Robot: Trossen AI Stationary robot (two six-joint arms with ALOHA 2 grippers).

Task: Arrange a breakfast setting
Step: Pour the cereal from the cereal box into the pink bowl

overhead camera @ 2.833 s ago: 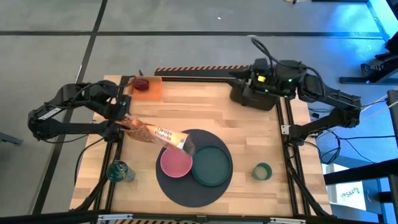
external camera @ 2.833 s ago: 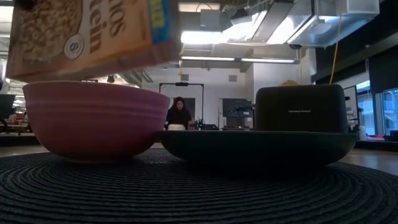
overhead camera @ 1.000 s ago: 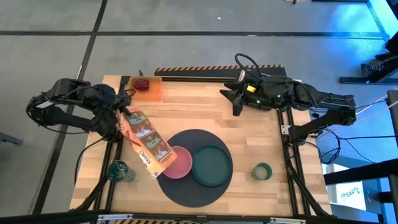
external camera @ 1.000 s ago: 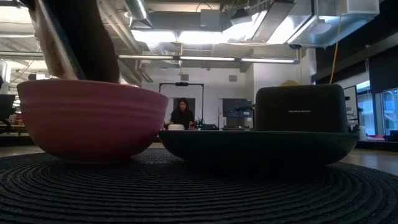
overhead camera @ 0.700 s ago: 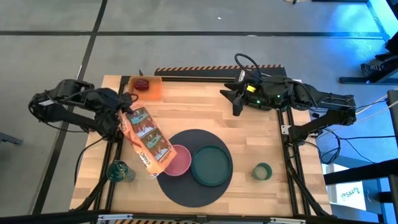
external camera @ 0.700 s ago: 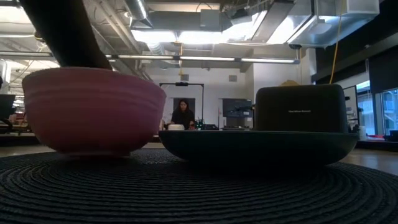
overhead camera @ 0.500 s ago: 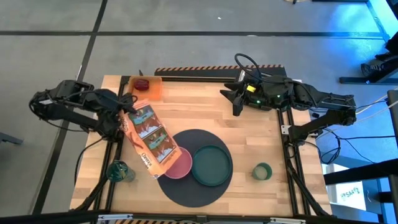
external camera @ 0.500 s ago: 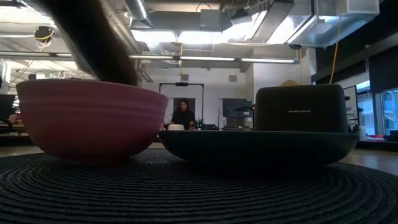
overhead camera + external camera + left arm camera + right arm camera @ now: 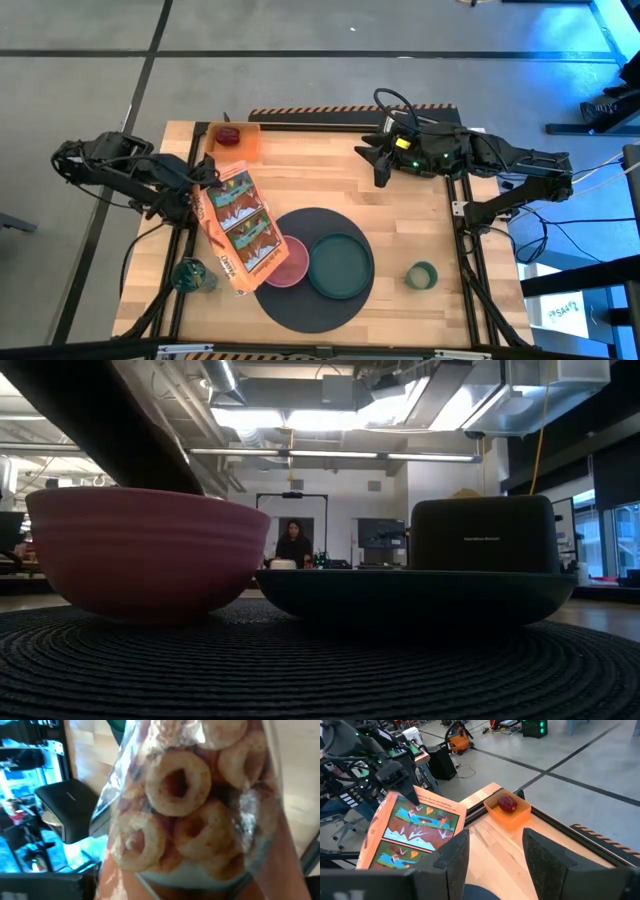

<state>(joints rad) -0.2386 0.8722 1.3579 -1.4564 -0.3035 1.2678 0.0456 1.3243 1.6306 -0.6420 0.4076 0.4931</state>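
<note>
My left gripper (image 9: 203, 187) is shut on an orange cereal box (image 9: 240, 232) and holds it slanting over the table's left half. The box's printed face is up and its lower end reaches over the pink bowl (image 9: 290, 265). In the left wrist view the box's printed picture of cereal rings (image 9: 185, 805) fills much of the view. Bowl and dark green plate (image 9: 340, 264) stand on the round dark grey mat (image 9: 305, 312). A pale-green cup (image 9: 421, 274) stands to the mat's right. My right gripper (image 9: 495, 865) hovers open at the far right, holding nothing. My left gripper holds the cereal box by its upper end (image 9: 406, 794), coming from the table's left side. The box hides the fingers' exact place. The box is lifted clear of the table and slopes down toward the bowl. Whether its lower end (image 9: 262, 272) touches the bowl I cannot tell.
An orange tray (image 9: 238, 146) with a small red food piece (image 9: 229, 134) sits at the far left corner. A dark green glass (image 9: 192, 274) stands near the left front. Behind the plate in the low view stands a black appliance (image 9: 485, 535). Bare wood lies between tray and right arm.
My left gripper has rolled the cereal box about its length, so its broad printed face now looks up instead of its narrow side. The box's lower end has swung a little toward the table's near edge. It still hangs over the pink bowl's left rim.
</note>
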